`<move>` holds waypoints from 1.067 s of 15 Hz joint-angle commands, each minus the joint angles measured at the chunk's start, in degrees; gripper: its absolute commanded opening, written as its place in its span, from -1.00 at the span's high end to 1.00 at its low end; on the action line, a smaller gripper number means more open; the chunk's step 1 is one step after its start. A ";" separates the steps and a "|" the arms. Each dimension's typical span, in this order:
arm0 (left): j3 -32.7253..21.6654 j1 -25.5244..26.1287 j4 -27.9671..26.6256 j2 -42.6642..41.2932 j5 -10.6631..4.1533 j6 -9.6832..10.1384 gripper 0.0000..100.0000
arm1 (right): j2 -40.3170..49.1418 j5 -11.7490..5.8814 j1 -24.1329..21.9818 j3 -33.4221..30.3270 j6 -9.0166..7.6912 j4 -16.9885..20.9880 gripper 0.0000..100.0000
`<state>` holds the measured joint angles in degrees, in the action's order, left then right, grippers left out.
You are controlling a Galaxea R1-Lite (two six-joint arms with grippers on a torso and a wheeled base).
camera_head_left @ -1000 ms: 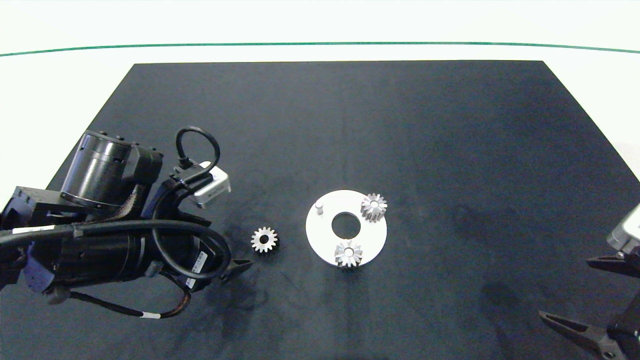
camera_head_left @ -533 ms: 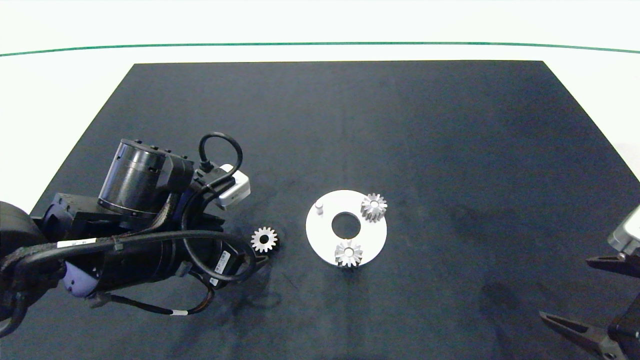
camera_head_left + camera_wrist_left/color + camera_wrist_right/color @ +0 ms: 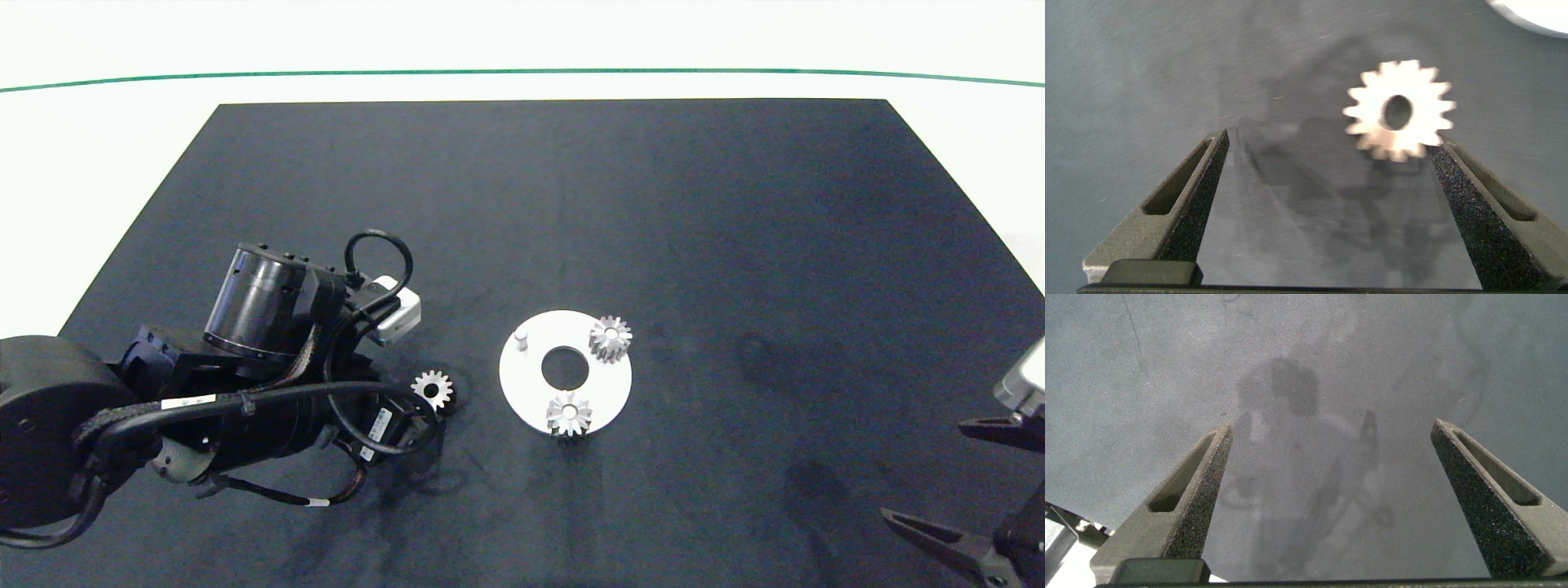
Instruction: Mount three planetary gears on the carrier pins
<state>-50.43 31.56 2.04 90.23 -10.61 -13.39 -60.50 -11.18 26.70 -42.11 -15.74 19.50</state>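
- Left gripper, fingers spread wide, hovers low over the mat with the loose gear lying flat just ahead of its fingertips, nearer one finger
- Two gears already sit on the disc; one pin stands bare
- Small, rigid metal, probably slick: best pinched across opposite teeth, kept level
- Right gripper idles agape at the mat's right edge

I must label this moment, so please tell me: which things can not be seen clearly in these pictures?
- Head view: left gripper mostly hidden under its own arm.
- Head view: right gripper cut off by the edge.
- Left wrist view: loose gear blurred; contact with the fingers unclear.
- Head view: pins under the two mounted gears hidden.
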 commanded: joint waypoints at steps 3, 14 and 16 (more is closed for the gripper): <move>1.48 0.17 2.89 1.17 -1.61 -0.15 -1.00 | -0.41 -0.07 0.02 0.01 -0.08 0.09 -1.00; 1.04 1.75 2.71 0.38 -1.52 0.11 -0.70 | -1.11 -0.07 -0.07 0.18 0.01 0.09 -1.00; 0.25 1.75 2.71 0.47 -1.52 0.20 -0.64 | -1.02 -0.07 -0.07 0.18 0.01 0.09 -1.00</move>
<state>-49.86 33.29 4.60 90.87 -12.03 -13.14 -61.33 -11.18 26.60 -41.95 -15.63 19.48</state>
